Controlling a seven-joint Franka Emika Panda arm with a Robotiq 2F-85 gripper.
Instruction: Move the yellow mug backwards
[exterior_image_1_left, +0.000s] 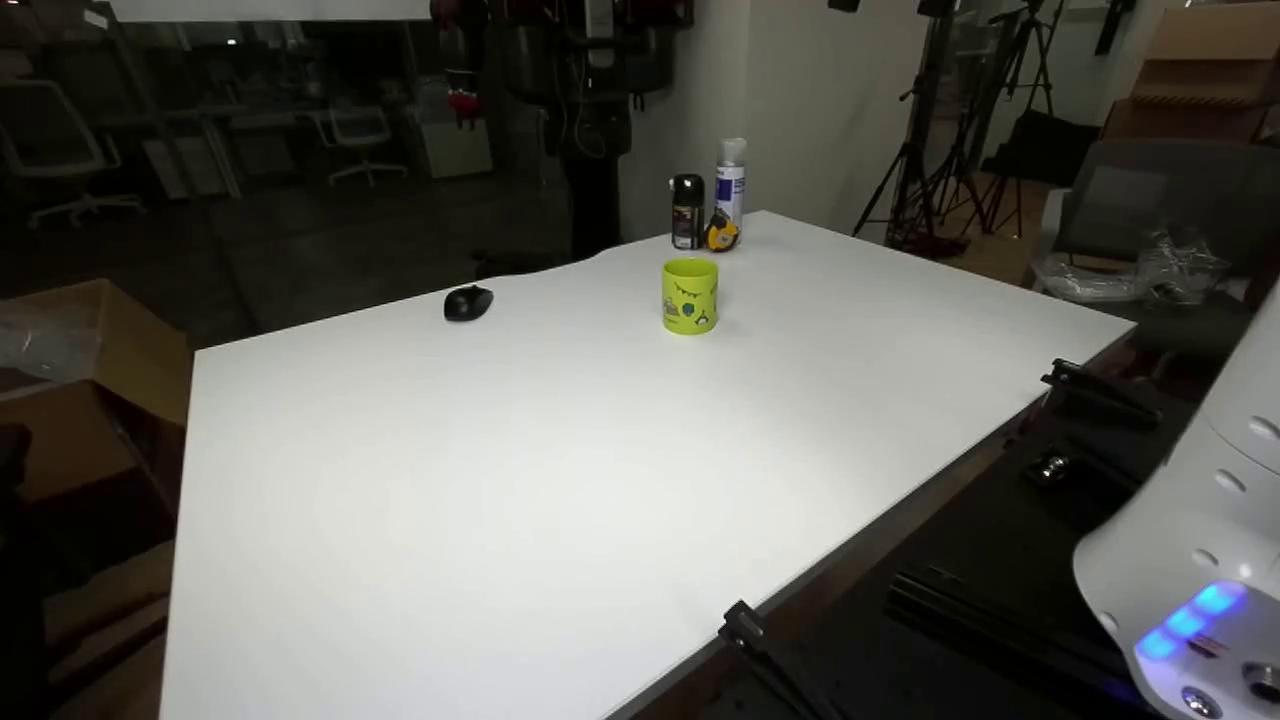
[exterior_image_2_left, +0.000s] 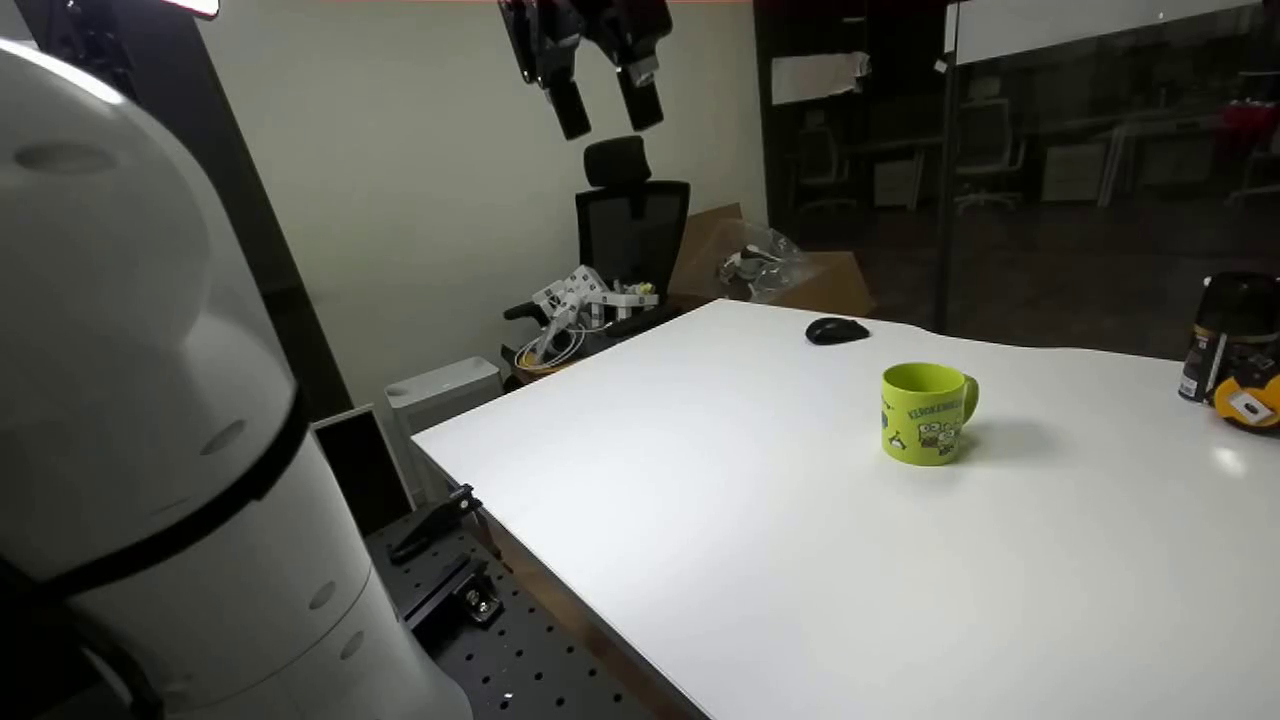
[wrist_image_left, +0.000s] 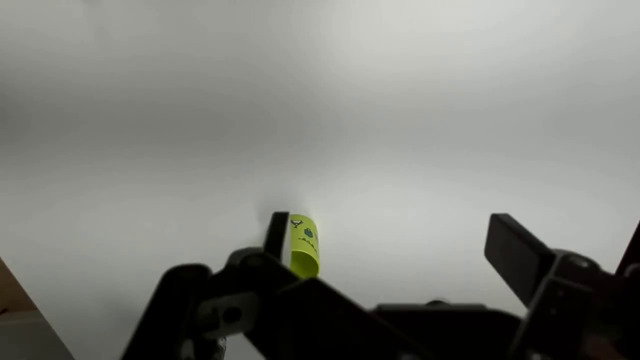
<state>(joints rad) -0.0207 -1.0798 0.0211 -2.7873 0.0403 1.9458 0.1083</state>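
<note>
The yellow mug (exterior_image_1_left: 690, 297) is yellow-green with printed figures and stands upright on the white table (exterior_image_1_left: 480, 480). It also shows in an exterior view (exterior_image_2_left: 922, 420), with its handle on the side toward the bottles. My gripper (exterior_image_2_left: 607, 105) is high above the table, well apart from the mug, with its two black fingers spread and nothing between them. In the wrist view the gripper (wrist_image_left: 392, 237) is open, and the mug (wrist_image_left: 306, 245) shows beyond the left finger, which hides part of it.
A black mouse (exterior_image_1_left: 468, 303) lies near the table's edge, also in an exterior view (exterior_image_2_left: 838, 331). A black spray can (exterior_image_1_left: 687, 212), a white spray can (exterior_image_1_left: 730, 190) and a yellow tape measure (exterior_image_1_left: 721, 232) stand together beyond the mug. Black clamps (exterior_image_1_left: 745, 625) grip the table's robot-side edge.
</note>
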